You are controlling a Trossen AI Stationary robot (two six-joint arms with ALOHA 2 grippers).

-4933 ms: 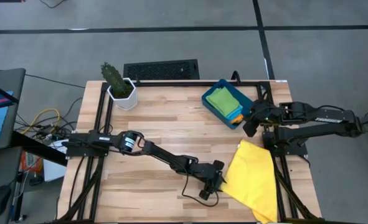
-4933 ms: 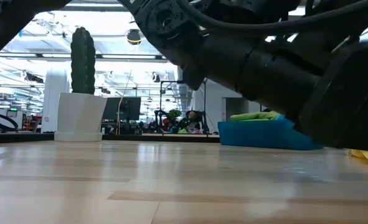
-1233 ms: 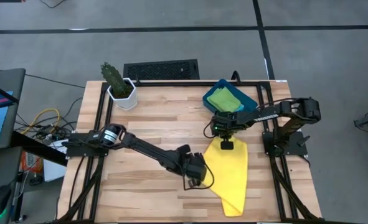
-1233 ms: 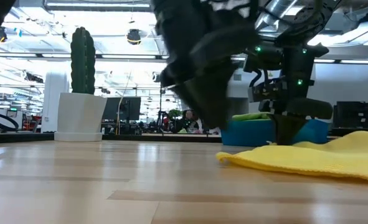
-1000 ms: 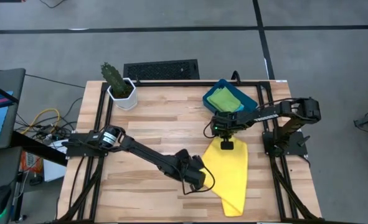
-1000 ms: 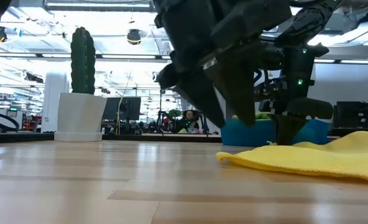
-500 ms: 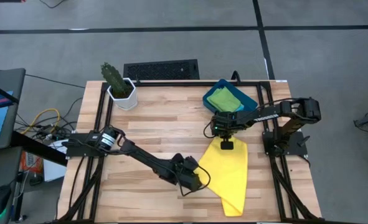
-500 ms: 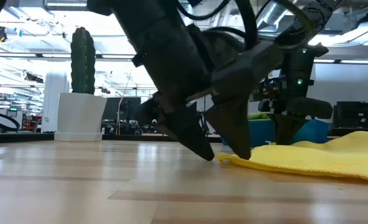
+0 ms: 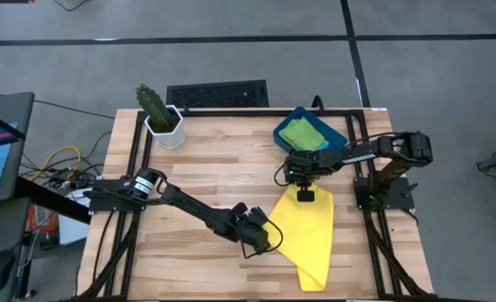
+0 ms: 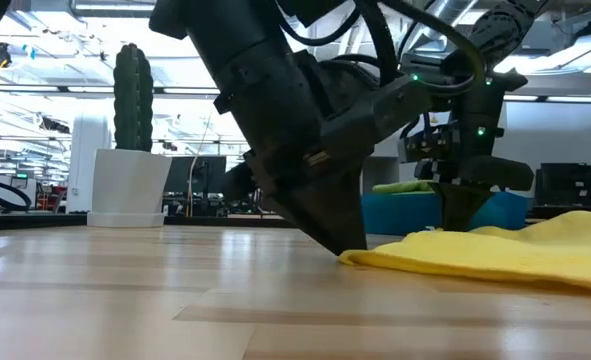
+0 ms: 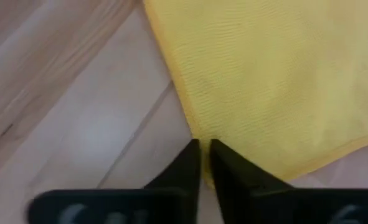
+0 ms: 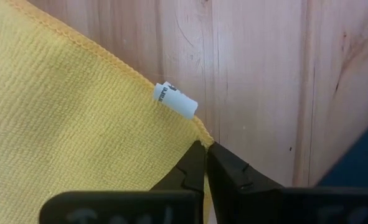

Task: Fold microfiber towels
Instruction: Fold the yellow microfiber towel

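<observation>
My left claw [image 10: 347, 250] has just snapped together on the yellow towel's [image 9: 308, 231] edge; right claw [image 12: 205, 151] stays clamped on its corner. I can fold.

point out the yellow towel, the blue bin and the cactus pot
yellow towel [image 9: 310, 231], high view, middle of the cloth
blue bin [image 9: 334, 132], high view, its right rim
cactus pot [image 9: 165, 132], high view, white pot's front wall
</observation>
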